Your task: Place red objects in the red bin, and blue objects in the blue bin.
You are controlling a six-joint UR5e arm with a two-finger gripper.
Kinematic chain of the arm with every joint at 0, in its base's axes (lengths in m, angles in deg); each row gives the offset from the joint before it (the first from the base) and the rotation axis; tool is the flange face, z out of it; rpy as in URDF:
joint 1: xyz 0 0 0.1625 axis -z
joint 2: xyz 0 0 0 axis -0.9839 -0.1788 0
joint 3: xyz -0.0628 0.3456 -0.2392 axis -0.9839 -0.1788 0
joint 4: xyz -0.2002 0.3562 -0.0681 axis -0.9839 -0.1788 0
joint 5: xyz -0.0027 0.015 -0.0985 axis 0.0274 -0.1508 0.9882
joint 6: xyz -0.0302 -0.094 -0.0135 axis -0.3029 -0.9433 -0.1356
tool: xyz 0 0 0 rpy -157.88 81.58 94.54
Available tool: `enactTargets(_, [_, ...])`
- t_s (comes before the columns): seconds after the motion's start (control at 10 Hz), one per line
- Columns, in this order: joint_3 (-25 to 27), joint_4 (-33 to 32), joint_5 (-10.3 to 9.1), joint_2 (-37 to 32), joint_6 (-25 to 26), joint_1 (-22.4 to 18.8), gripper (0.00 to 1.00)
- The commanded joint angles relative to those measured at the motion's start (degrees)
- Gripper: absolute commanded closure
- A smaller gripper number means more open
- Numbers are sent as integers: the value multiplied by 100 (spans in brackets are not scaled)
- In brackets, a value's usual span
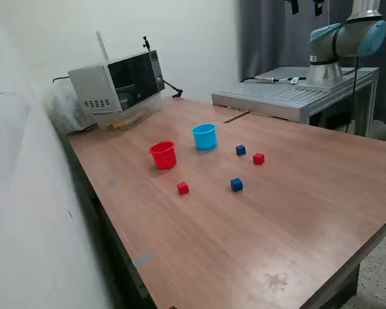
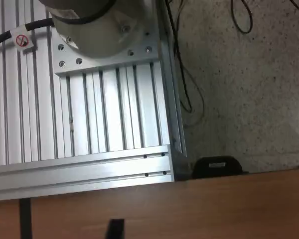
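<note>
In the exterior view the red bin (image 1: 163, 154) and the blue bin (image 1: 204, 136) stand upright side by side on the wooden table (image 1: 296, 212), and I can see partly into each. Two red objects (image 1: 183, 188) (image 1: 258, 158) and two blue objects (image 1: 236, 185) (image 1: 240, 150) lie loose on the table near the bins. My gripper (image 1: 306, 6) hangs high above the table's edge, far from all of them, open and holding nothing. The wrist view shows the aluminium platform (image 2: 104, 124), a strip of table edge and two dark fingertips (image 2: 114, 229).
A grey microwave-like box (image 1: 119, 84) sits at the table's far corner by the wall. The arm's base (image 1: 334, 55) stands on a ribbed aluminium platform (image 1: 289, 96) beyond the table. Cables (image 2: 184, 74) lie on the speckled floor beside it.
</note>
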Motion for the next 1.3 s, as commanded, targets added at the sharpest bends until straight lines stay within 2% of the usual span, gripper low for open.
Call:
enactTargets(0.0, [0,0,0,0,0,0,0])
enactTargets(0.4, [-17,0,-26,0,-26,-26,0])
enactTargets(0.7, [-376,-175,0,131,-35,-62,0])
enactTargets(0.8, [-526,-863,-52,245,-18,-96,0])
enactTargets(0.9, [-745,-1784,-44,420,43,-323,0])
enactTargets(1.2, [-1019,-2905,-79,964,386,-308,0])
